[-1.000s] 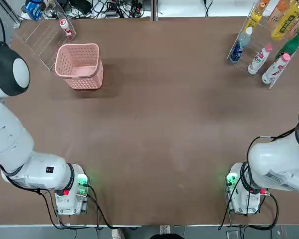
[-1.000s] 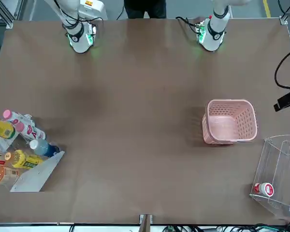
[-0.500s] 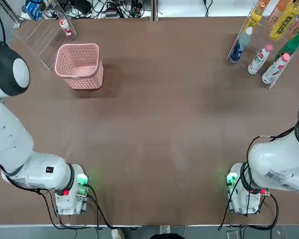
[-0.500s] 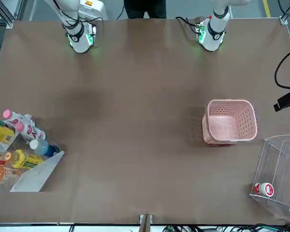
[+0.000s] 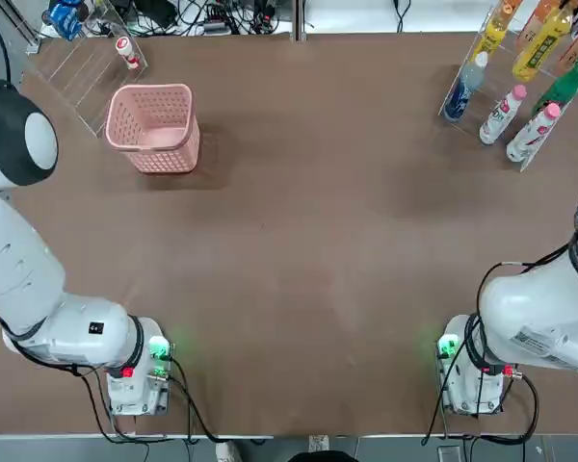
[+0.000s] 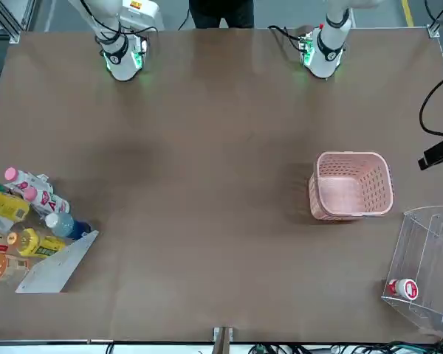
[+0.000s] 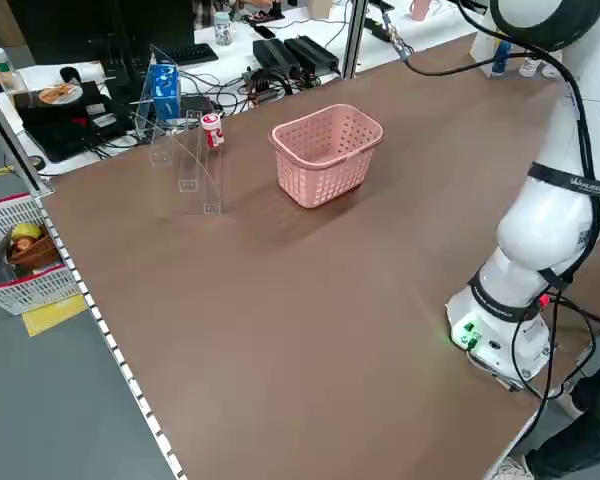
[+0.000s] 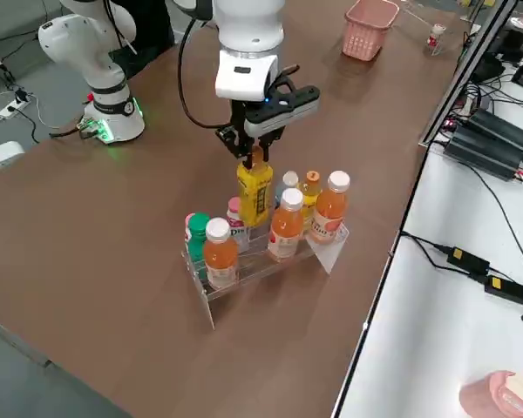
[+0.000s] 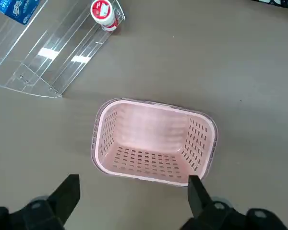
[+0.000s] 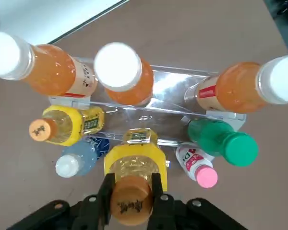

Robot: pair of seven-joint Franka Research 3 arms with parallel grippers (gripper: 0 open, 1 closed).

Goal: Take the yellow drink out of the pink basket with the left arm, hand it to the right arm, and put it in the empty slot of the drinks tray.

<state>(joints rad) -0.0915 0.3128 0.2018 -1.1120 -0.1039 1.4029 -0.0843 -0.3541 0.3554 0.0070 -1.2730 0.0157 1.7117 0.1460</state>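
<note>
My right gripper is shut on the orange cap of the yellow drink, which it holds upright over the drinks tray. The bottle's base is down among the tray's back-row bottles. In the right wrist view the yellow drink hangs between a near-identical yellow bottle and a green one. The pink basket stands at the far left with nothing in it. In the left wrist view my left gripper is open above the pink basket.
The tray also holds orange bottles, a pink-capped white bottle and a blue one. A clear acrylic stand with a small red-capped bottle sits behind the basket. Cables run along the far edge.
The yellow drink in the right gripper has shifted slightly over the tray, toward the other bottles. The left arm and the basket have not moved.
</note>
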